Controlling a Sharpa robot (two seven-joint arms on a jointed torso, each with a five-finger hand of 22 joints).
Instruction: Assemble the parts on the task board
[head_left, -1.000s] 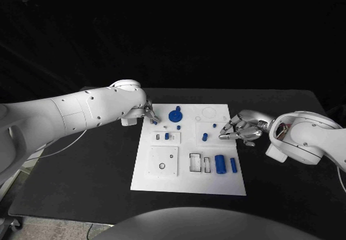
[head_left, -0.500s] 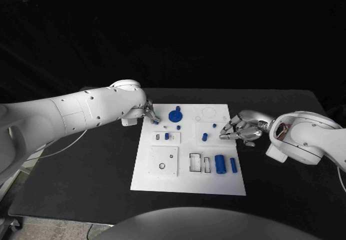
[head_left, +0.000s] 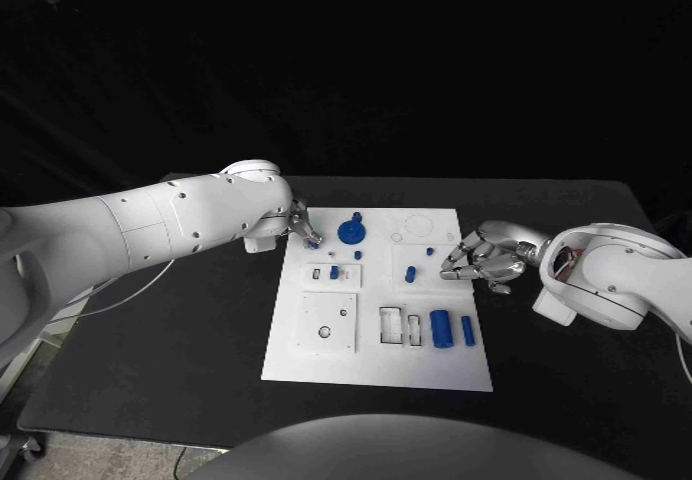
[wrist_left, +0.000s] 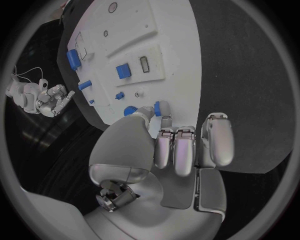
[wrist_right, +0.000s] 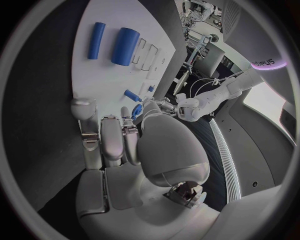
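Black table (head_left: 173, 340): seen from the head view, with the white task board (head_left: 378, 365) laid flat in its middle.
Head view, left hand (head_left: 299, 228): held at the board's far left corner, and a small blue part (head_left: 312, 241) is pinched at its fingertips.
Head view, right hand (head_left: 488, 262): placed at the board's right edge, fingers curled in; whether anything is gripped cannot be told from here.
Head view, parts: a round blue part (head_left: 351, 233) is seen near the far left, a short blue peg (head_left: 410, 273) mid-board, a thick blue cylinder (head_left: 440, 328) and a thin blue cylinder (head_left: 467, 330) side by side near the front right.
Left wrist view, left hand (wrist_left: 169, 150): fingers are drawn together, and the small blue part (wrist_left: 157, 107) is pressed between thumb and fingertip just over the board's edge (wrist_left: 187, 90).
Left wrist view, board: a square blue part (wrist_left: 122, 71) is seated in a raised plate beside an open slot.
Right wrist view, right hand (wrist_right: 119, 145): fingers are bunched close over the board (wrist_right: 94, 80); a blue piece shows at the fingertips, but contact cannot be told.
Right wrist view, parts: both cylinders (wrist_right: 124, 46) are lying beyond the fingers.
Right wrist view, writing: pale lettering is glimpsed on a dark panel behind, too small to be read surely.
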